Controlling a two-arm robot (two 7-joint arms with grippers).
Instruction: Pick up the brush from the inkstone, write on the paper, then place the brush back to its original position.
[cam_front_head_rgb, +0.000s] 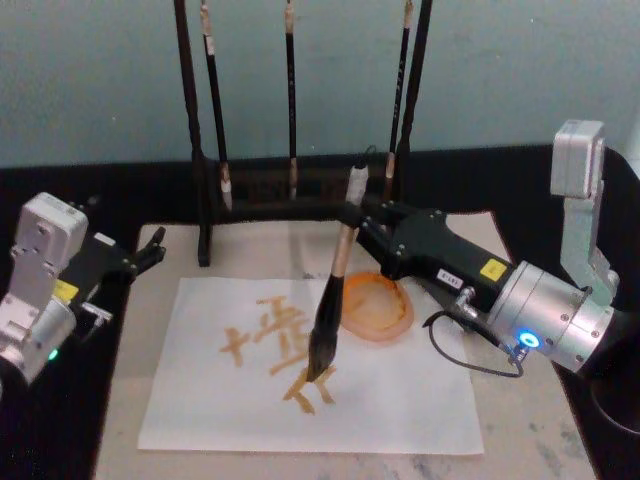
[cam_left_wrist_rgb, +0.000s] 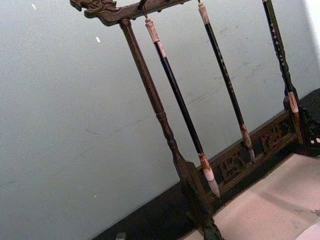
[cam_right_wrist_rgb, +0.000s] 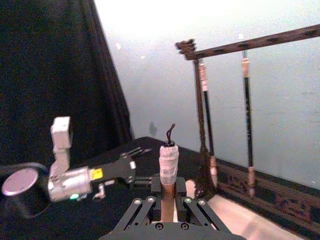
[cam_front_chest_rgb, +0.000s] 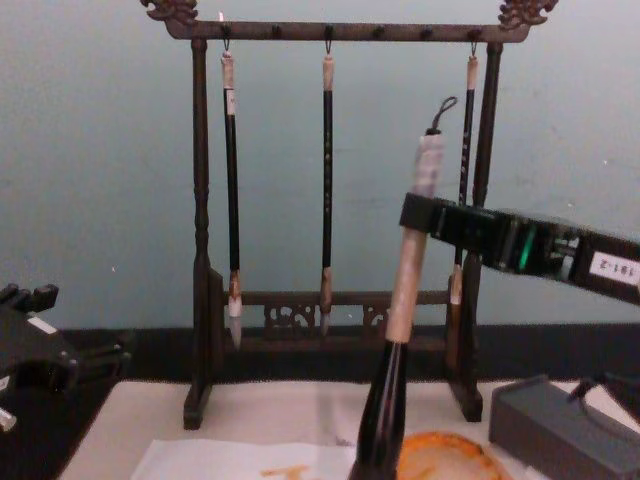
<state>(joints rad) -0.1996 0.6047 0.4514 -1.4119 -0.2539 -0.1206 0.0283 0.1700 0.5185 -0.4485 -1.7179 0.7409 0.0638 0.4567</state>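
The paper (cam_front_head_rgb: 400, 410) lies nearest, a white sheet on the beige mat (cam_front_head_rgb: 520, 440), with orange strokes across its middle. The brush (cam_front_head_rgb: 333, 300) has its bristle tip down among the nearer strokes; whether it presses or only touches I cannot tell. Its long axis climbs steeply from the tip, leaning far and slightly right, up to the right gripper (cam_front_head_rgb: 352, 212), which is clamped round the pale upper handle below the cord loop. Just right of the black ferrule and a little farther back sits the inkstone (cam_front_head_rgb: 378, 308). The writing step looks to be in hand. The return should then be a short carry right and far, and the right arm is by much the nearer. The left gripper (cam_front_head_rgb: 150, 255) is parked at the mat's left edge. Farthest stands the rack (cam_front_head_rgb: 205, 200) with three thin brushes (cam_front_head_rgb: 291, 110).
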